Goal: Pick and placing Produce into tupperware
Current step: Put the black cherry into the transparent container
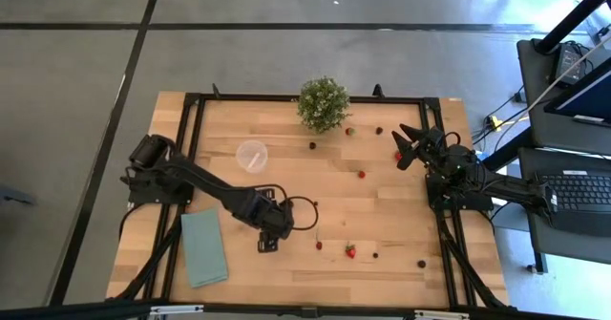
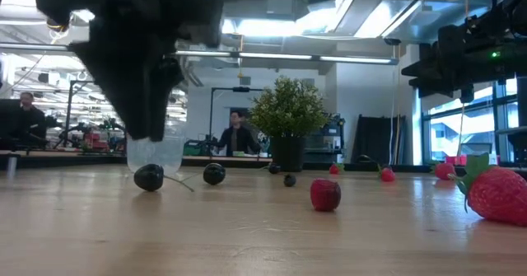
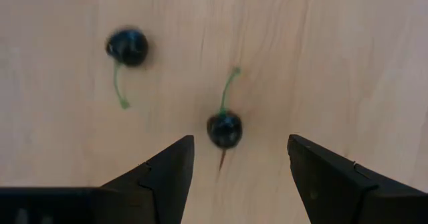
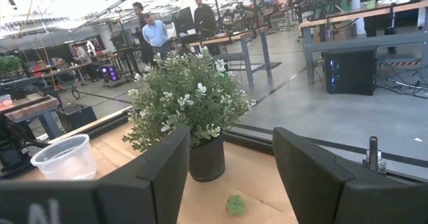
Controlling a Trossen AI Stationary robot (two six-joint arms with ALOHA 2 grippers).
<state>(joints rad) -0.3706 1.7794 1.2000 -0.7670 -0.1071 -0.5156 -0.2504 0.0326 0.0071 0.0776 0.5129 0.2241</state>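
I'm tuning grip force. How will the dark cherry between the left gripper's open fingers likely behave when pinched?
The cherry looks round and glossy, so it may roll or squirt sideways as the left gripper closes. Its thin green stem probably bends freely and gives no hold. It seems small and light, and likely bruises under hard squeezing.

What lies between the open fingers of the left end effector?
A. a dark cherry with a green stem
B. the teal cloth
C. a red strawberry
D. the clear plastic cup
A: in the left wrist view, a dark cherry with a green stem lies on the wooden table between the open fingers of the left end effector.
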